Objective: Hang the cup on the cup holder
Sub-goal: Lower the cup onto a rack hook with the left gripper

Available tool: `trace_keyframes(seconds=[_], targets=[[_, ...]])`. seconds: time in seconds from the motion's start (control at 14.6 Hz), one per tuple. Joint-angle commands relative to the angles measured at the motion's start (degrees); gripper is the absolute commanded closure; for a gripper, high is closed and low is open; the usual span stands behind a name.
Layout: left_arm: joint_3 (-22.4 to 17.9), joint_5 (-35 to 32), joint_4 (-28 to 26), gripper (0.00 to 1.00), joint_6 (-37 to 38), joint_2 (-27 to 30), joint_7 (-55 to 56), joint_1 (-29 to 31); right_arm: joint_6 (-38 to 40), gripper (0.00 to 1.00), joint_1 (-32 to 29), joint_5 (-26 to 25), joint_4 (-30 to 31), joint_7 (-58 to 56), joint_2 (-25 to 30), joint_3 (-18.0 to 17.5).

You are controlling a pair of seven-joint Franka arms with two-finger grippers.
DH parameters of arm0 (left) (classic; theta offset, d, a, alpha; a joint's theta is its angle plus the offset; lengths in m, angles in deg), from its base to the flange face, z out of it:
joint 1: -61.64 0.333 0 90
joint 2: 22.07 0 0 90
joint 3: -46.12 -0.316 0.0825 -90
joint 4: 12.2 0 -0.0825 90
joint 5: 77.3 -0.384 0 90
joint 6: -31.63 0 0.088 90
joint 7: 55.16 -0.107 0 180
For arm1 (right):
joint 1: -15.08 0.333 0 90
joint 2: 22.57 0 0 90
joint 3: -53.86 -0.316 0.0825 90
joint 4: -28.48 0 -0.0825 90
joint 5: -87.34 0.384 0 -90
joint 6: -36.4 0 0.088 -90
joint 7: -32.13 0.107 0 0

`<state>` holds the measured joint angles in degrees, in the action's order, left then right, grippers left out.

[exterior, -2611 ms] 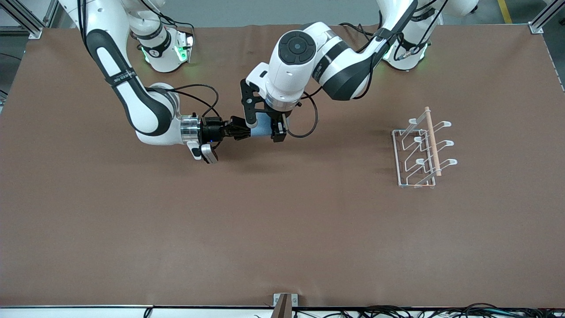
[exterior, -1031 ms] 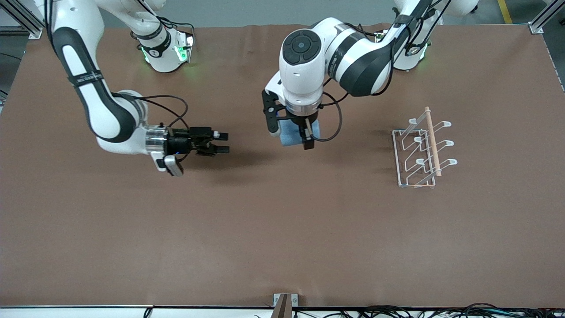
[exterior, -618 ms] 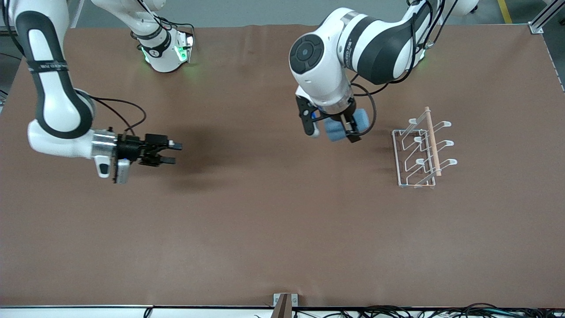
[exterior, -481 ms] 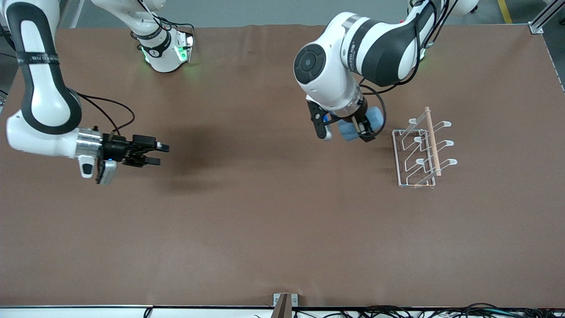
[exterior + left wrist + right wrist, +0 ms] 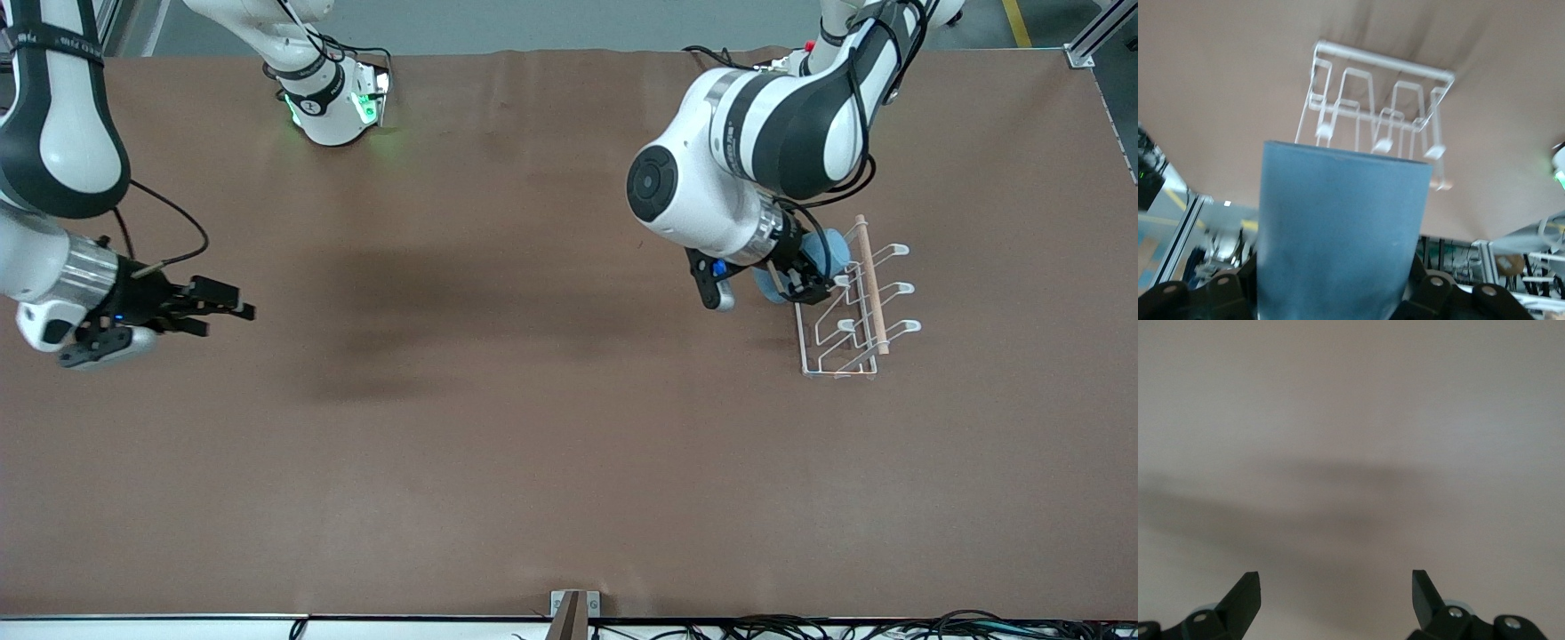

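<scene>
Cup (image 5: 831, 252) now at the cup holder (image 5: 853, 302) (right gripper (image 5: 227, 311) withdrawn).

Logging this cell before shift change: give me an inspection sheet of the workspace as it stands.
Surface: brown table, bare apart from the rack.
Job's things: cup held tilted over the cup holder at its end nearer the bases; not hung yet.
Clutter: nothing seen.
Claws: left claw shut on the cup; right claw open, empty, still moving away over the right arm's end of the table.
Cables: bundle along the table edge nearest the front camera.
Surroundings: metal bracket at that edge.
</scene>
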<state>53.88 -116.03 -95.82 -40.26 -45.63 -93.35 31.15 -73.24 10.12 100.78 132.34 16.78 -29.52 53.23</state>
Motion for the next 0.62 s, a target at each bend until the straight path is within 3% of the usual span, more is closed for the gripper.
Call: trace_keyframes(seconds=[0.0, 0.27, 0.55], targets=[[0.24, -6.25, -4.0, 1.0, 0.61, 0.1, -0.57, 0.87, 1.45, 0.0, -0.05, -8.5, -4.0, 4.9, 2.29, 0.1], [0.68, -11.88, -7.08, 1.0, 0.35, -1.92, -0.57, 3.33, 7.94, 0.0, -0.75, -16.94, -15.33, 5.51, 2.11, 0.18], [0.5, -16.36, -8.13, 1.0, 0.35, -5.7, -0.57, 3.5, 14.19, 0.0, -0.75, -16.87, -16.6, 20.7, 5.62, 0.36]])
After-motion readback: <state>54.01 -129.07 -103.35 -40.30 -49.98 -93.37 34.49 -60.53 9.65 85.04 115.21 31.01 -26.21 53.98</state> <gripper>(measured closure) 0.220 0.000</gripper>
